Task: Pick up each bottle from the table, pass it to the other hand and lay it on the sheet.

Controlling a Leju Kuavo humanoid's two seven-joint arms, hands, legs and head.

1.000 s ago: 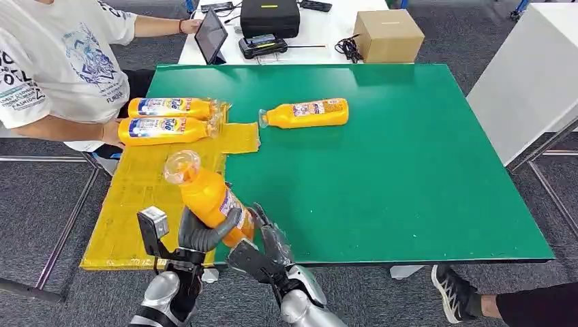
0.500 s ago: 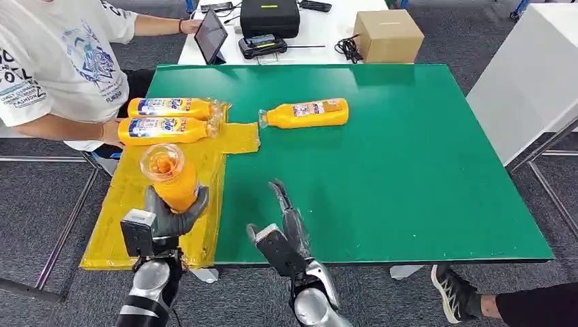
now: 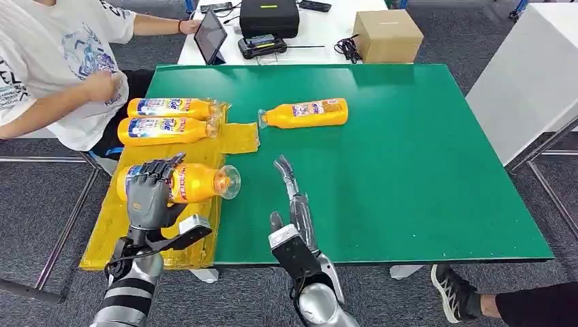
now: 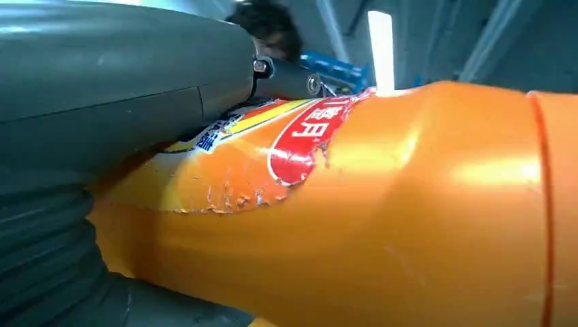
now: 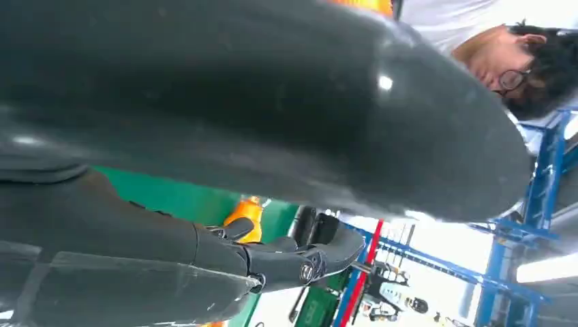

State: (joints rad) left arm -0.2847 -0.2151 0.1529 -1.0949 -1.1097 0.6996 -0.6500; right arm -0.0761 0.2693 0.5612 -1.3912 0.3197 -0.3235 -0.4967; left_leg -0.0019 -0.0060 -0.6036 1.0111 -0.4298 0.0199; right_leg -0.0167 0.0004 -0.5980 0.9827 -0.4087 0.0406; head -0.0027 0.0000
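The left hand [image 3: 148, 194] has its fingers [image 3: 161, 167] clamped around the base end of an orange plastic bottle with a clear cap [image 3: 191, 182], which is held on its side above the yellow sheet [image 3: 129, 235] at about 8 o'clock on the green-topped bench [image 3: 395, 170], cap pointing toward 3 o'clock. In the left wrist view the grey thumb and ribbed cover [image 4: 102, 102] press against the bottle's torn red-and-yellow label [image 4: 300, 143].

The right hand [image 3: 294, 211] hovers over the bench's near edge at about 6 o'clock, its fingers [image 3: 286, 174] stretched straight and close together toward 12 o'clock, holding nothing. In the right wrist view its dark fingers [image 5: 300, 259] extend over the green surface.

Two more orange bottles with blue-and-yellow labels lie side by side on the far end of the sheet at about 10 o'clock: the farther bottle [image 3: 174, 107] and the nearer bottle [image 3: 167, 130], caps toward 3 o'clock. A fourth orange bottle [image 3: 305, 113] lies on the bare green surface just beyond the sheet's corner, toward 12 o'clock, cap pointing toward 9 o'clock.

A person in a white printed shirt [image 3: 54, 54] sits at the bench's 10 o'clock corner.
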